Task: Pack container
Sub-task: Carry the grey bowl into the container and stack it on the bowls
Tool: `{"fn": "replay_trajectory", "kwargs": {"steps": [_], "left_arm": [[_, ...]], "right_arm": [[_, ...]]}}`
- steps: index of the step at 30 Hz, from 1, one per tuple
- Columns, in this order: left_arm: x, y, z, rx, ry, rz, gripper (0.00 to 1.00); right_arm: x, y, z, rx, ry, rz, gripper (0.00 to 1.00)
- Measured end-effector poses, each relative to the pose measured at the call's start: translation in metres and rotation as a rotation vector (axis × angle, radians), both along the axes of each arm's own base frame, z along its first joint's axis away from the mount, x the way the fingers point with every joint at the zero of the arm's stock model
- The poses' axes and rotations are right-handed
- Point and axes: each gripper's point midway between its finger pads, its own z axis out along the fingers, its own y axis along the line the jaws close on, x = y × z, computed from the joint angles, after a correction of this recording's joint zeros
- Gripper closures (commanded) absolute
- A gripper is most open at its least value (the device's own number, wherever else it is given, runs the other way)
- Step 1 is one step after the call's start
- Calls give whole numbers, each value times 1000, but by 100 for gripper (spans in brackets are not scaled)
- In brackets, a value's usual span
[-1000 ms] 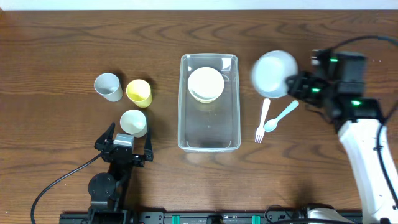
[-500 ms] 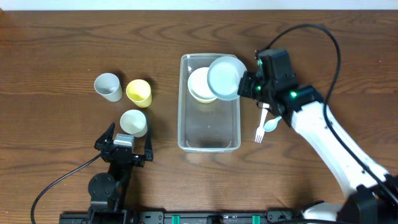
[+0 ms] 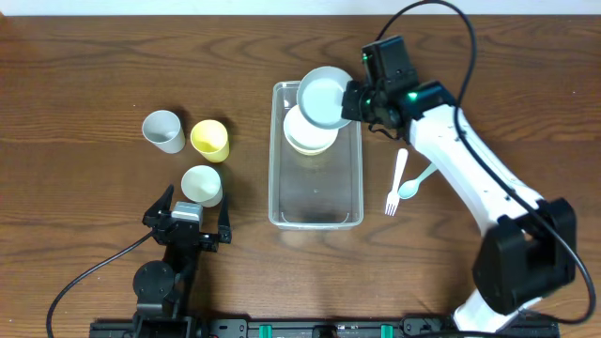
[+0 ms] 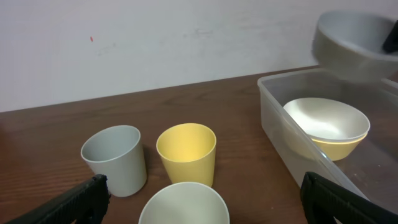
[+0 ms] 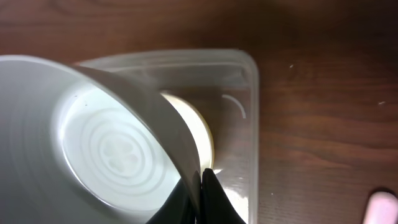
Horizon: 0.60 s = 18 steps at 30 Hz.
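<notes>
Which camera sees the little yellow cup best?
The left wrist camera. There the small yellow plastic cup stands close and upright, so both its side and its open mouth are clear. The overhead view shows the cup only small, from straight above. The right wrist view does not show it at all.

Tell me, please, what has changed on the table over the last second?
The right gripper, shut on the pale blue bowl, carried it left from beside the container to above its far end, over the cream bowl inside. The open left gripper, the grey cup, yellow cup, white cup, fork and spoon stayed put.
</notes>
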Motion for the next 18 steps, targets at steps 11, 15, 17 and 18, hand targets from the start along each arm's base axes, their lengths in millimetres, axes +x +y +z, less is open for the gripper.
{"fn": "replay_trajectory", "kwargs": {"steps": [11, 15, 17, 18], "left_arm": [[0, 0, 0, 0, 0, 0, 2], [0, 0, 0, 0, 0, 0, 2], [0, 0, 0, 0, 0, 0, 2], [0, 0, 0, 0, 0, 0, 2]], "right_arm": [[-6, 20, -39, -35, 65, 54, 96], [-7, 26, -39, -35, 61, 67, 96], [-8, 29, -42, -39, 64, 73, 96], [-9, 31, -46, -42, 69, 78, 96]]}}
